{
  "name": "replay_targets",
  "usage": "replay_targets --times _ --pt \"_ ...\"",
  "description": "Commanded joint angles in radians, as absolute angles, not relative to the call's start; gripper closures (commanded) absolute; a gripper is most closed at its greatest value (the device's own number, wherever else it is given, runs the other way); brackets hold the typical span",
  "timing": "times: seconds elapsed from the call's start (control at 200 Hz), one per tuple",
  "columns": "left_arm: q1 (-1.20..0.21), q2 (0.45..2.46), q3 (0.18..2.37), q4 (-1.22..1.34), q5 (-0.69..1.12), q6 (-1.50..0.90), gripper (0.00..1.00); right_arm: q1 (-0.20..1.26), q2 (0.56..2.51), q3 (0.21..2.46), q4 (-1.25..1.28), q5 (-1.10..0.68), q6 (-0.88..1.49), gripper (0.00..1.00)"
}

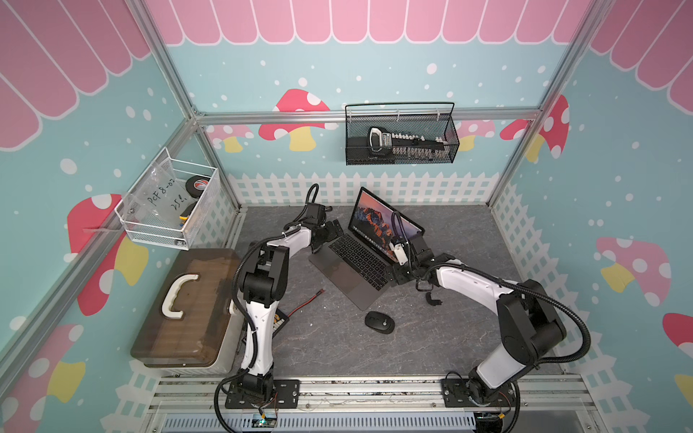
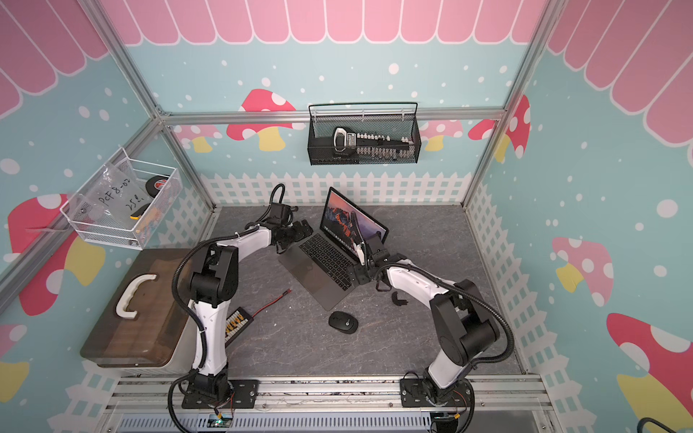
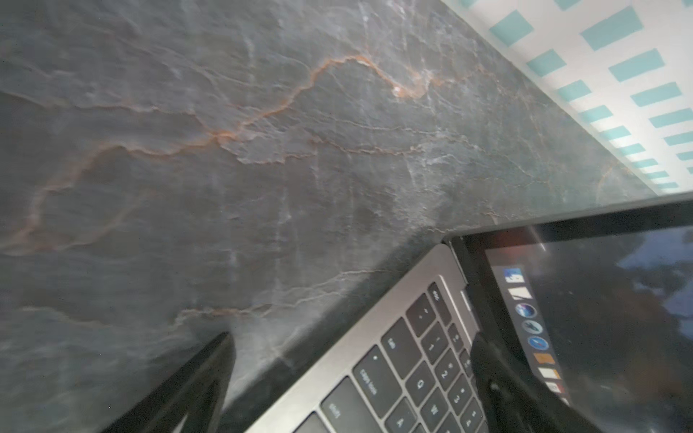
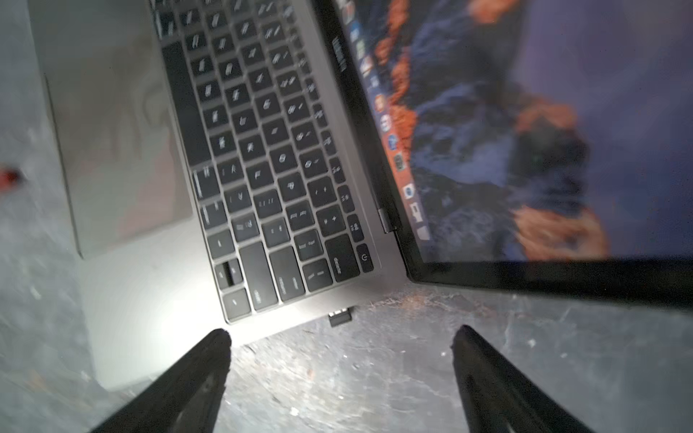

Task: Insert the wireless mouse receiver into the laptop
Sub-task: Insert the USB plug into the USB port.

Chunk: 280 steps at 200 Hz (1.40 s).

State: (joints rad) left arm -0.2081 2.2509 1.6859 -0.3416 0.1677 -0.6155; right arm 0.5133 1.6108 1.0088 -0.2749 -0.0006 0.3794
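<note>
Receiver [image 4: 340,316] juts from the laptop's [image 4: 112,150] side edge near its hinge corner, seemingly plugged in, so we hold our right gripper [image 4: 342,331] spread wide just clear of it, while our left gripper [image 3: 350,337], equally spread, straddles the opposite edge, probably as a brace.
</note>
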Motion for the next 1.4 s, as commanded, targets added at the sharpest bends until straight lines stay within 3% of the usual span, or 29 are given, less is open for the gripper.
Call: replay_targets --times 0.0,0.245,0.615,0.881,1.036,1.236,1.396 --pt "-0.185 2.310 1.758 -0.475 0.122 -0.599 0.01 0.518 1.606 0.945 -0.213 0.038 0.783 0.01" --pt "-0.194 2.407 1.885 -0.614 0.120 -0.576 0.01 0.519 1.674 0.937 -0.121 -0.030 0.974 0.02" --pt "-0.221 2.376 1.785 -0.618 0.133 -0.601 0.00 0.538 1.753 0.928 -0.004 -0.138 1.067 0.04" --pt "-0.242 2.359 1.731 -0.615 0.117 -0.601 0.00 0.553 1.768 0.905 0.058 -0.107 1.126 0.05" --pt "-0.247 2.328 1.664 -0.580 0.119 -0.623 0.00 0.554 1.760 0.894 0.113 -0.129 1.169 0.05" --pt "-0.292 2.246 1.469 -0.455 0.131 -0.696 0.00 0.561 1.795 0.861 0.367 -0.151 1.451 0.06" --pt "-0.303 2.200 1.376 -0.416 0.146 -0.729 0.00 0.553 1.810 0.904 0.351 -0.076 1.428 0.06"
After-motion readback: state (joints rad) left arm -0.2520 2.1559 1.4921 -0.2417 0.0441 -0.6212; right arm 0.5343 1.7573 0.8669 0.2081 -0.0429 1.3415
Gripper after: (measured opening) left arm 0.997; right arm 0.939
